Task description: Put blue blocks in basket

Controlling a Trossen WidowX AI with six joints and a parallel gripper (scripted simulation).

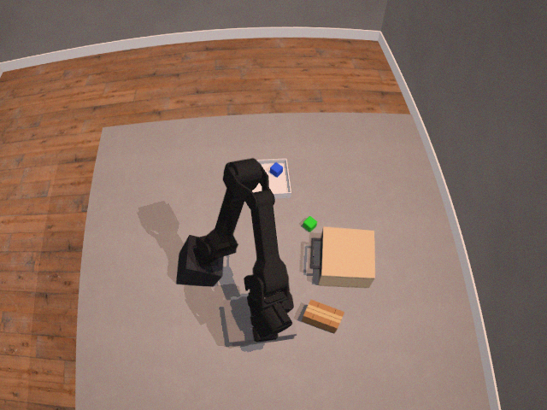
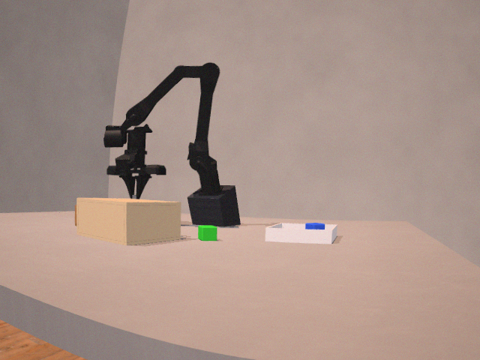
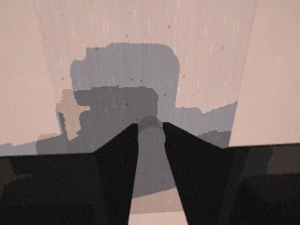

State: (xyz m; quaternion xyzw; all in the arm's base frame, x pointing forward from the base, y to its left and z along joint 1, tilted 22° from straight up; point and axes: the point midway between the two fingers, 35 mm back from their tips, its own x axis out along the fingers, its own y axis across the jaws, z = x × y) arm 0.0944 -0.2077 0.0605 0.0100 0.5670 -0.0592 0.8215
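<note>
The grey table (image 1: 375, 353) is standing on a wooden floor (image 1: 44, 176) between grey walls. One tan drawer unit (image 1: 349, 255) is hiding its contents. Far from it, one white basket (image 1: 289, 178) is holding the one visible blue block (image 1: 276, 168). One green block (image 1: 309, 223) is lying beside the drawer unit. The end effector (image 3: 151, 126) is clamping a see-through lid's round knob (image 3: 151, 136).

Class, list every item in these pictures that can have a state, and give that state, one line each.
Gripper: jaws shut on the lid knob.
Clear lid: gripped by its knob; whether lifted, cannot tell.
Basket: upright, holding one blue block.
Green block: loose, outside the basket.
Drawer: shut or nearly; cannot tell which.
Striped wooden block: lying flat.
</note>
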